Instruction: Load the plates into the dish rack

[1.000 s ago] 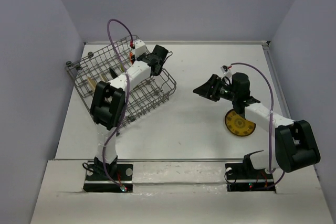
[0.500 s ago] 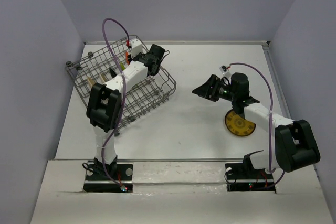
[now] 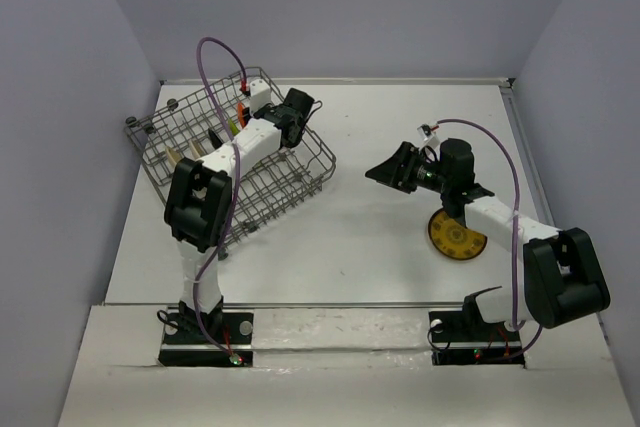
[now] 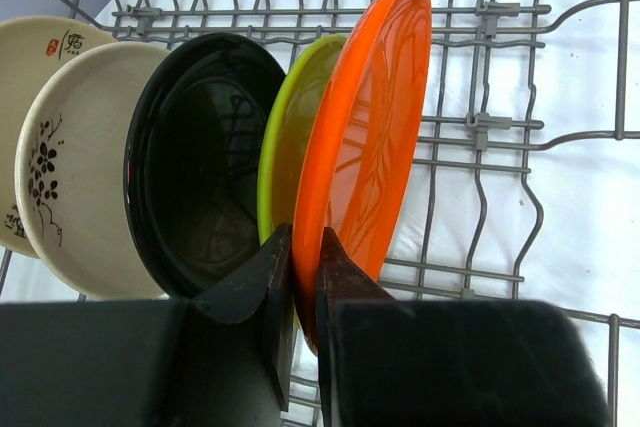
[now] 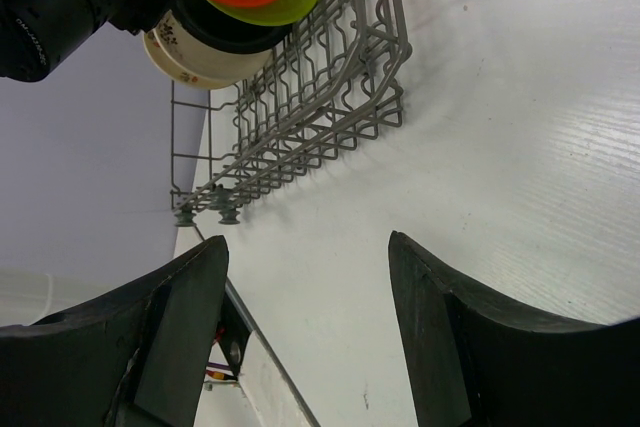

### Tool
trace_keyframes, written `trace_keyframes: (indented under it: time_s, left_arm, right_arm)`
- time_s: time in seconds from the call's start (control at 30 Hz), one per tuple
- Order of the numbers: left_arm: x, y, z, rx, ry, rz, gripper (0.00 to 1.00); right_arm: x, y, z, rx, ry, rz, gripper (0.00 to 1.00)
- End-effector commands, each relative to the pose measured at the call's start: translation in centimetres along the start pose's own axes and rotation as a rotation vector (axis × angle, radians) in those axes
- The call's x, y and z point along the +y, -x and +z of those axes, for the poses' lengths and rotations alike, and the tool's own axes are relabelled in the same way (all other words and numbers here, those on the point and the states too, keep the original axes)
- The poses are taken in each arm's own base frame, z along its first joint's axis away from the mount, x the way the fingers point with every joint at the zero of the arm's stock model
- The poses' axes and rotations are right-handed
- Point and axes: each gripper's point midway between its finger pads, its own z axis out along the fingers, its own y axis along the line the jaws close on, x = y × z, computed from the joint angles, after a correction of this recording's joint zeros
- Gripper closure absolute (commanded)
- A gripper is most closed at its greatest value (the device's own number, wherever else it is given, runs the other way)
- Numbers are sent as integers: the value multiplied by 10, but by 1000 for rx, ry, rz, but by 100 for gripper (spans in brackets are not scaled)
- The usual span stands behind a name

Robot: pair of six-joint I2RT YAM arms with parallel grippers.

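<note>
Orange plate (image 4: 365, 137) stands on edge in the rack (image 3: 290, 183), upper left of the top view, my left hand (image 4: 304, 249) pinching its rim. My right hand (image 5: 305, 247) hangs spread mid-frame; the yellow plate (image 3: 455, 239) lies on the worktop (image 3: 350, 247), lower right.

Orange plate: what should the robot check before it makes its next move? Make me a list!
1. Left gripper shut on the orange plate at its rim: ok.
2. Orange plate upright in the dish rack, beside the lime green plate: ok.
3. Its bottom edge seated in the rack: cannot tell, the gripper hides it.
4. Right gripper open and empty: ok.
5. Every plate loaded: not ok, the yellow patterned plate lies on the table.
</note>
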Motion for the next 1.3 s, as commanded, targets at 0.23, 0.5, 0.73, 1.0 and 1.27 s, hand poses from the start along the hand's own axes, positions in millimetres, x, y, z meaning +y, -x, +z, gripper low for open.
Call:
trace_keyframes:
  time_s: [0.23, 0.5, 0.73, 1.0, 1.27]
  left_arm:
    - [-3, -2, 9, -41, 32, -45, 95]
    - [-9, -14, 15, -26, 20, -49, 95]
    - [-7, -20, 19, -24, 34, -37, 90]
    - [0, -26, 21, -17, 41, -42, 82]
    - [2, -25, 18, -18, 36, -44, 55]
  right_arm:
    - [8, 2, 2, -8, 43, -46, 30]
    - [9, -1, 3, 2, 47, -49, 30]
    - [8, -1, 5, 2, 45, -47, 30]
    - [9, 0, 4, 0, 45, -52, 30]
    - [10, 0, 2, -2, 45, -58, 30]
